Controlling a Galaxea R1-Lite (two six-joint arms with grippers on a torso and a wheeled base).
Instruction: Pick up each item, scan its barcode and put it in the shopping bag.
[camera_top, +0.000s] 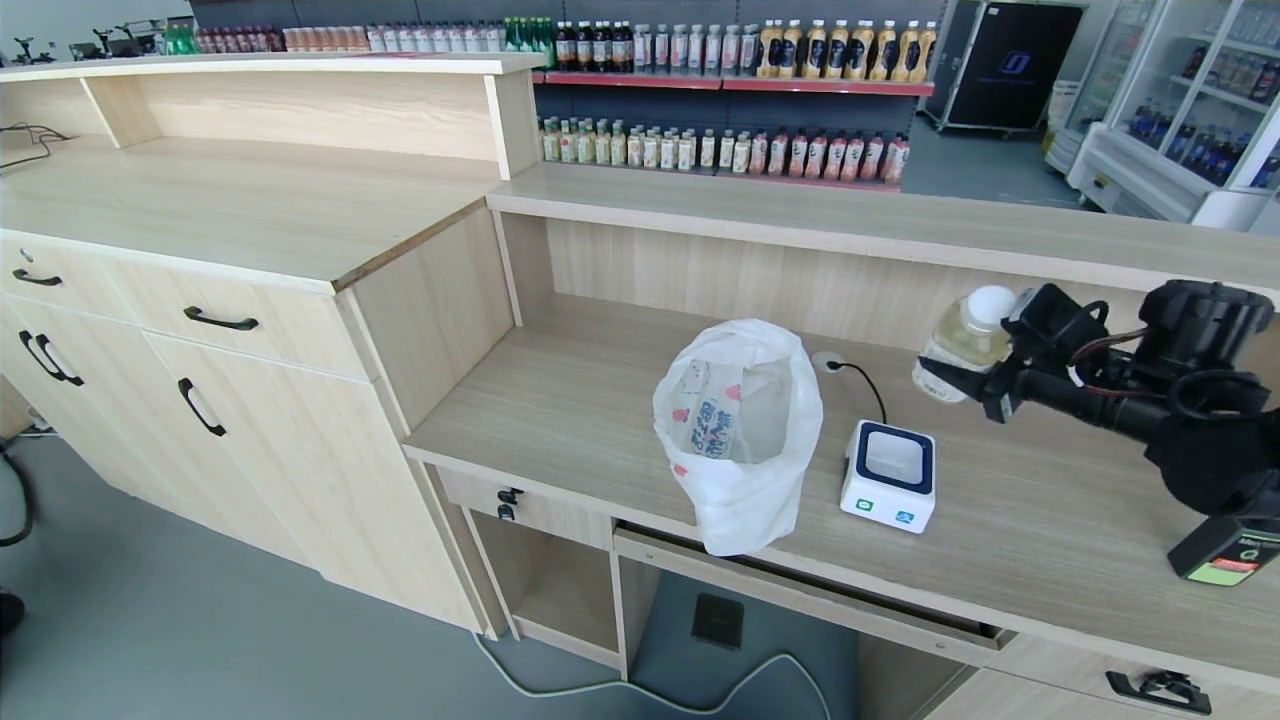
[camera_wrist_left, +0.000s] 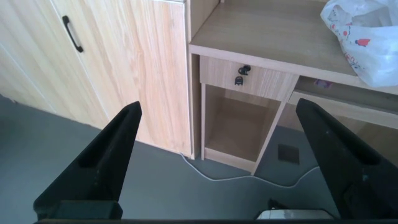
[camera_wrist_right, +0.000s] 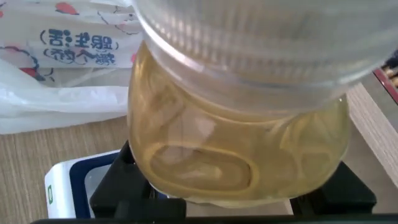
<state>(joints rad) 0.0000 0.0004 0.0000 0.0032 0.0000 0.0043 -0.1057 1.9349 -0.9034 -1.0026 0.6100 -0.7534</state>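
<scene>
One shopping bag (camera_top: 740, 430), one scanner (camera_top: 889, 476) and one bottle (camera_top: 962, 338) make up the main things on this desk (camera_top: 1010, 560). The scanner, a small white box with a dark-framed window on top, sits on the desk; its single black cable (camera_top: 868, 385) runs back to a round hole in the desktop behind it. Just to the scanner's left stands the bag, white thin plastic with red and blue print, upright with its mouth open.

The right pincer (camera_top: 972, 352) is up and to the right of the scanner, above the desk, closed on the one bottle — a clear bottle of pale yellow drink with a white cap, held tilted. In the right wrist view the bottle (camera_wrist_right: 236, 143) is close to the camera, with the scanner (camera_wrist_right: 68, 186) beneath and beyond it and the bag (camera_wrist_right: 62, 74) farther off.

The left pincer (camera_wrist_left: 219, 112) is spread wide and holds nothing. It hangs well away from the scanner, past the bag, low in front of the cabinet doors (camera_wrist_left: 118, 56) and over the grey floor.

One dark box-like item with a green and red label (camera_top: 1228, 552) lies on the desk well to the right of the scanner. Two shelf rows of bottles (camera_top: 720, 100) stand far behind the scanner.
</scene>
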